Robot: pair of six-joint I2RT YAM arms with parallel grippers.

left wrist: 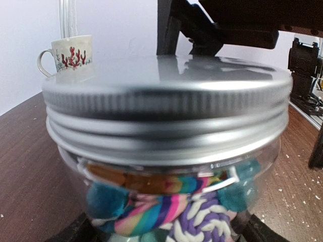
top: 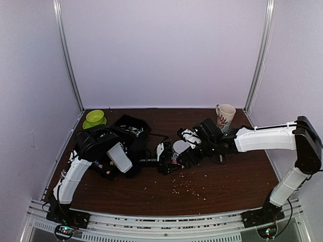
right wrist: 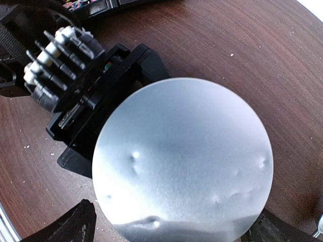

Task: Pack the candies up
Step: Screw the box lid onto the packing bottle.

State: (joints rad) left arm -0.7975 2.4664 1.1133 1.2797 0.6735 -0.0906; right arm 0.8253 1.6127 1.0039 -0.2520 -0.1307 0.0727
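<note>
Three views cover one clear jar (left wrist: 166,174), which stands near the middle of the table (top: 237,186) where the two arms meet.

**Left wrist view.** The candies (left wrist: 151,209) are inside the jar, visible through its wall below the threaded neck. The longest is a rainbow-striped twist. Its long axis rises from lower left to upper right. A purple-and-white braided piece sits just beside it. The jar is upright with its axis vertical, and the silver lid (right wrist: 181,161) is on top.

**Right wrist view only.** This view looks straight down on the lid face and shows several small dents (not visible from the side).

**Top view only.** A black tray (top: 132,128), a green bowl (top: 95,118) and pale crumbs (top: 189,184) appear here. The mug (top: 225,116) also shows in the left wrist view.

**Grippers.**
- **Left gripper (left wrist: 166,231):** its fingers (left wrist: 75,232) press on opposite sides of the jar wall and clamp it.
- **Right gripper (right wrist: 176,229):** its fingers (right wrist: 75,224) are spread wide on either side of the lid. Contact with the rim cannot be confirmed.

**Hidden or unclear.**
- The jar base is cut off in the left wrist view.
- The lid hides the candies in the right wrist view.
- The tray contents are too small to identify.
</note>
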